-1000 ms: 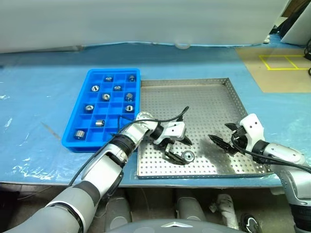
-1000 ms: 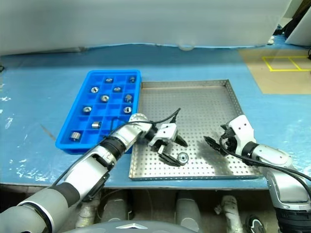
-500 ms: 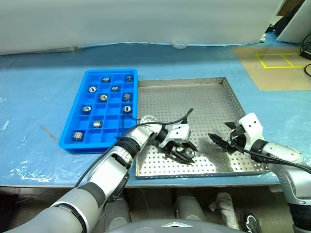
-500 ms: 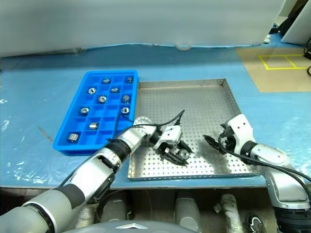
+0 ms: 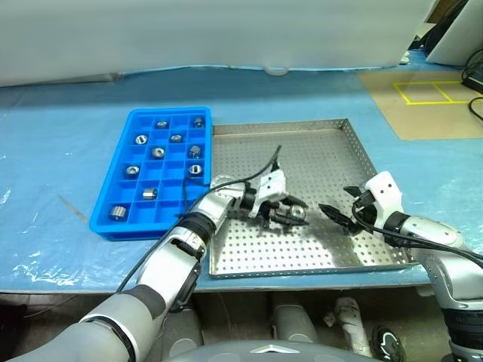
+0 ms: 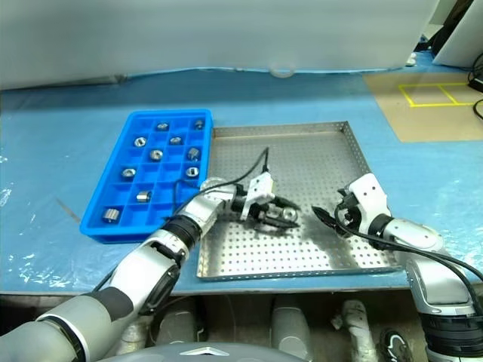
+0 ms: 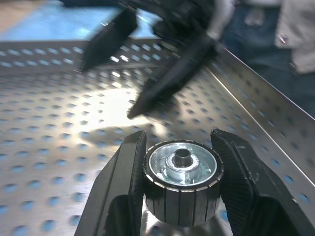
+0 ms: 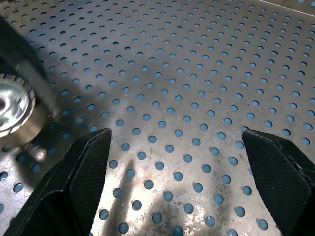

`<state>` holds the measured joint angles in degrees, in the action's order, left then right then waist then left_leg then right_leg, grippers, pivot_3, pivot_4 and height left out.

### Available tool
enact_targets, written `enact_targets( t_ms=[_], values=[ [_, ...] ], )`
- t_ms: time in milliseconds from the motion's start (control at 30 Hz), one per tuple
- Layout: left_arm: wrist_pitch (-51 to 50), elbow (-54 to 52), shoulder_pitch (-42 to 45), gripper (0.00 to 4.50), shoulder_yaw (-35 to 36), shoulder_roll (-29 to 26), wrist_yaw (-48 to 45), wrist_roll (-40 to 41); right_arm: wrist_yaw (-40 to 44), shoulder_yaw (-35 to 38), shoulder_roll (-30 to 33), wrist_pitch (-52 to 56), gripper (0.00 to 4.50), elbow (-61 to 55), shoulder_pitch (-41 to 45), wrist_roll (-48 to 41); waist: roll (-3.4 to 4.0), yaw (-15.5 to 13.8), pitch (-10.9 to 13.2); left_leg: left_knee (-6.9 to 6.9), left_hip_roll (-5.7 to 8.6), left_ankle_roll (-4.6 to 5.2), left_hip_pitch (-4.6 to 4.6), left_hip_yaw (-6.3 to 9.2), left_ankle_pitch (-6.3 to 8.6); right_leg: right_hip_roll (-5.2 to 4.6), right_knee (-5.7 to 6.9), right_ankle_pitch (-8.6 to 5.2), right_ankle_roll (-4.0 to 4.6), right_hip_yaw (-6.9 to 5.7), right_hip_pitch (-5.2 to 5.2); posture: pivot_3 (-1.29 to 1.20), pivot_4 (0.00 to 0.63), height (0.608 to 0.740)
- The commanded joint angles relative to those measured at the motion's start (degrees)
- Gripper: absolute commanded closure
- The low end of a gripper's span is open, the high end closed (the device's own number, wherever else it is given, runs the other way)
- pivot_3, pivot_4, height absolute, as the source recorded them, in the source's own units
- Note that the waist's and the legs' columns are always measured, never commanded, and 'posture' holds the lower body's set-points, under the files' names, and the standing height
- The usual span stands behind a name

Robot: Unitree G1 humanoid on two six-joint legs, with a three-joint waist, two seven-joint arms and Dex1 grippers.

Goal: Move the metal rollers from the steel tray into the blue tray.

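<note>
Steel tray beneath left gripper clamping a roller.

Silvery ribbed roller above perforated steel tray; ten rollers in blue tray.

The left arm is reaching across toward the right, and its hand is pointing roughly level to the right with both fingers clamping a roller. The right arm is angling in from the right edge, and its hand is pointing left, tilted down, fingers spread wide with nothing between them.
</note>
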<state>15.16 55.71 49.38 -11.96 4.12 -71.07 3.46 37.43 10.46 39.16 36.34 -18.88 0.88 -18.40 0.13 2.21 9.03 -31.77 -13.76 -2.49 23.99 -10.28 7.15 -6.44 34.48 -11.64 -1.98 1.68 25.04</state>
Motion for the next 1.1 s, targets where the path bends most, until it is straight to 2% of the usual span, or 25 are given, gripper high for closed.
enact_targets(
  t_ms=[33,267,400,633,833,1100],
  values=[
    [-1.00,-2.71,-1.11,2.81,4.12,-0.54,3.96,3.34,0.55,-0.25,0.22,-1.74,0.05,-0.50,0.19,0.07,0.00,0.01,0.00,0.00,0.00,0.00,0.00,0.00,0.00,0.00,0.00,0.03,0.06,0.00,0.00,-0.45,0.150,0.740],
    [-6.55,-14.42,-4.37,2.81,10.32,-1.08,13.83,8.73,1.09,-3.81,-0.85,-4.20,0.05,3.14,4.65,1.16,-0.05,-0.04,0.03,0.00,-0.01,0.00,0.11,0.00,0.01,0.01,0.01,0.04,0.07,-0.02,0.13,-0.35,0.150,0.740],
    [-8.68,-25.10,-9.85,2.81,17.34,-1.53,31.15,10.36,2.55,-7.71,-2.10,-6.34,0.05,7.99,9.58,2.38,-0.23,-0.09,0.14,0.01,-0.01,0.01,0.19,0.00,0.01,0.01,-0.02,0.08,0.13,-0.03,0.15,-0.28,0.150,0.740],
    [-9.84,-38.27,-19.56,2.81,22.03,-5.77,48.21,7.40,6.28,-12.55,-3.42,-10.33,0.05,16.72,16.79,4.47,-0.29,-1.41,0.18,0.20,-0.11,0.01,0.22,0.01,0.02,0.09,-0.16,0.07,0.13,-0.14,0.16,-0.15,0.150,0.740],
    [-13.22,-44.95,-24.57,2.81,22.43,-8.74,54.21,6.66,9.07,-15.67,-5.65,-13.17,0.05,22.60,21.44,5.96,-0.35,-3.62,0.21,0.19,-0.12,0.01,0.24,0.01,0.01,0.08,-0.16,0.08,0.14,-0.16,0.13,-0.10,0.150,0.740],
    [-18.67,-50.72,-29.98,2.81,20.99,-10.98,57.00,5.97,10.98,-17.72,-7.58,-16.27,0.05,27.98,24.71,8.05,-0.35,-4.54,0.20,0.24,-0.13,-0.01,0.18,0.01,0.00,0.09,-0.12,0.08,0.14,-0.16,0.14,-0.02,0.150,0.740]
  ],
)
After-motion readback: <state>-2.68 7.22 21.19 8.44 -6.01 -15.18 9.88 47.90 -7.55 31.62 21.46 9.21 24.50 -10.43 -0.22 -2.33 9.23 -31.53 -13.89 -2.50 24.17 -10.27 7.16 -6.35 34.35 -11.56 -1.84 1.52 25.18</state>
